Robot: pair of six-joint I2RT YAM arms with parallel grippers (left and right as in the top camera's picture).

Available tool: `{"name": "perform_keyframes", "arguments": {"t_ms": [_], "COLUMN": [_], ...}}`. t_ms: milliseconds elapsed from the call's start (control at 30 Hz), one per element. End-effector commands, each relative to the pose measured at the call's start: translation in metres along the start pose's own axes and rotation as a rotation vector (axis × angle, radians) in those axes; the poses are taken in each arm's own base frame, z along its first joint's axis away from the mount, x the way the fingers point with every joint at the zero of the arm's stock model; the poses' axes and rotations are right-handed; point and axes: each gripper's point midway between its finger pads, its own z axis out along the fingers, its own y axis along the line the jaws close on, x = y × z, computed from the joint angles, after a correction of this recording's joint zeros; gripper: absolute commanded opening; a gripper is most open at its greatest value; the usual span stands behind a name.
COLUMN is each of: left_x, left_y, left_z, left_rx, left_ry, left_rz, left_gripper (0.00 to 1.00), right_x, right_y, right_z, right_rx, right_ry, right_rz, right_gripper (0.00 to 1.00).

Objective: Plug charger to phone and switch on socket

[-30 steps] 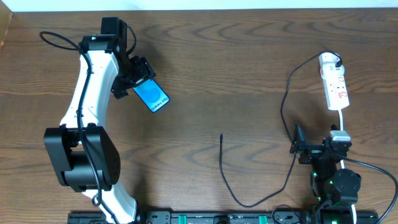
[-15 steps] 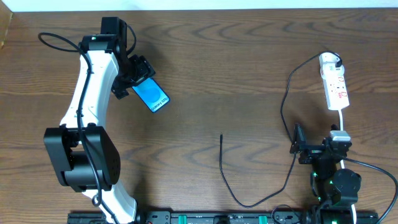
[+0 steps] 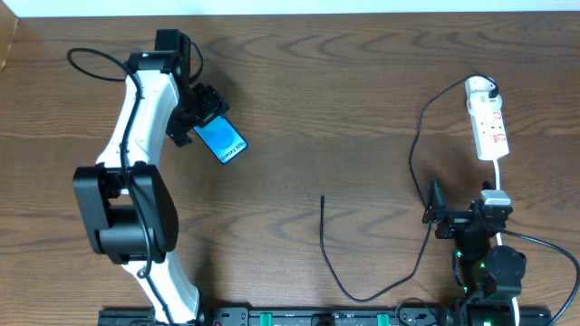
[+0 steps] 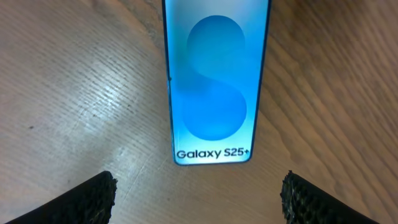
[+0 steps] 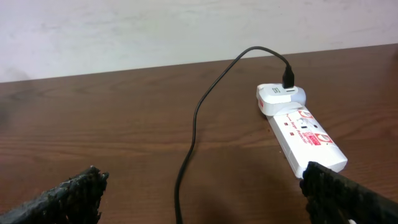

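The phone point(image 3: 222, 140) lies flat on the wood table, screen lit blue; in the left wrist view the phone point(image 4: 216, 81) shows "Galaxy S25+" at its near end. My left gripper point(image 3: 199, 119) hovers just off that end, open, and its fingertips point(image 4: 102, 190) stand wider than the phone without touching it. The charger point(image 3: 323, 226) is a thin black cable with its free tip point(image 3: 323, 197) on the table mid-right. It runs to a white adapter point(image 5: 281, 96) on the socket point(image 3: 489, 127). My right gripper point(image 3: 462, 213) is open and empty above the cable point(image 5: 194, 118), with the socket point(image 5: 308, 137) ahead to its right.
The cable loops wide across the right half of the table, from the socket down toward the front edge and back up. A white cord point(image 3: 497, 177) leaves the socket toward my right arm. A pale wall borders the table's far edge.
My left arm's elbow and lower links have swung slightly to the right, while its gripper stays open at the phone's end. Phone, cable, socket and right arm have not moved.
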Motion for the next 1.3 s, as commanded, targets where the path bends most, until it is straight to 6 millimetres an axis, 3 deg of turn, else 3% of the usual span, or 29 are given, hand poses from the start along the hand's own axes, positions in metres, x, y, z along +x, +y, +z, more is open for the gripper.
{"name": "perform_keyframes", "arguments": {"t_ms": [0, 367, 400, 500, 567, 633, 667, 967, 1267], "left_x": [-0.015, -0.02, -0.02, -0.022, -0.022, -0.022, -0.022, -0.026, -0.034], "left_y": [-0.008, -0.009, -0.009, -0.01, -0.01, -0.01, -0.01, -0.008, 0.008], "left_z": [-0.003, 0.013, 0.014, 0.014, 0.014, 0.014, 0.014, 0.015, 0.013], "left_rx": [0.026, 0.019, 0.021, 0.024, 0.024, 0.024, 0.022, 0.012, 0.0], "left_ry": [-0.049, -0.041, -0.042, -0.047, -0.048, -0.048, -0.049, -0.066, -0.059], "left_rz": [-0.011, -0.037, -0.037, -0.036, -0.036, -0.036, -0.036, -0.047, -0.093], "left_gripper": [0.85, 0.85, 0.83, 0.64, 0.62, 0.96, 0.98, 0.98, 0.98], "right_x": [0.001, 0.001, 0.001, 0.001, 0.001, 0.001, 0.001, 0.001, 0.002], "right_y": [0.0, 0.0, 0.0, 0.0, 0.0, 0.0, 0.0, 0.0, 0.0], "right_z": [0.0, 0.0, 0.0, 0.0, 0.0, 0.0, 0.0, 0.0, 0.0], "right_rx": [0.002, 0.002, 0.002, 0.002, 0.003, 0.002, 0.002, 0.002, 0.002], "right_ry": [0.004, 0.004, 0.004, 0.004, 0.004, 0.004, 0.004, 0.004, 0.005], "right_rz": [0.001, 0.001, 0.001, 0.001, 0.001, 0.001, 0.001, 0.001, 0.001], "right_gripper": [0.99, 0.99, 0.99, 0.99, 0.99, 0.99, 0.99, 0.99, 0.99]}}
